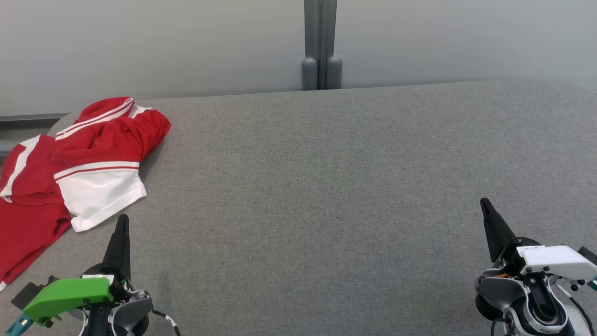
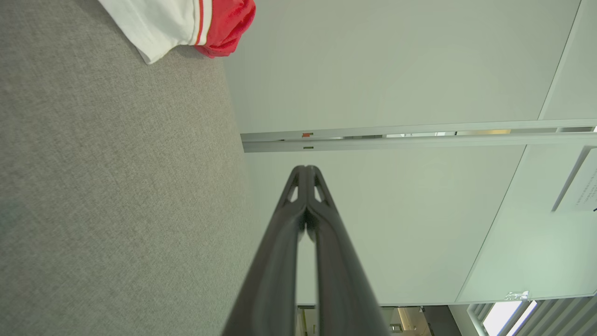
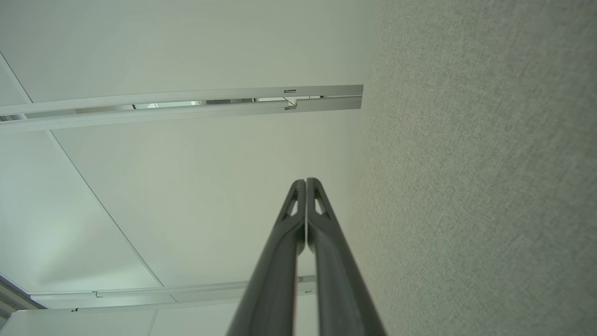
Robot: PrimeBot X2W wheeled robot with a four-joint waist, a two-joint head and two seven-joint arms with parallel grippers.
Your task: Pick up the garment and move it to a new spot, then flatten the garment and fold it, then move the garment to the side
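Note:
The garment (image 1: 84, 158) is a red shirt with white sleeves and stripes, lying crumpled at the far left of the grey table (image 1: 326, 186). Part of it hangs over the table's left edge. A white sleeve and a red fold of the garment (image 2: 186, 23) show at the top left of the left wrist view. My left gripper (image 1: 123, 219) stands shut at the lower left, its tip just below the white sleeve and apart from it. My right gripper (image 1: 484, 203) stands shut at the lower right, far from the garment. Both pairs of fingertips (image 2: 305, 169) (image 3: 305, 181) touch with nothing between them.
A pale partition wall (image 1: 186, 46) with a grey post (image 1: 321, 46) runs behind the table's far edge. The cloth-covered tabletop stretches wide between the two grippers and to the right.

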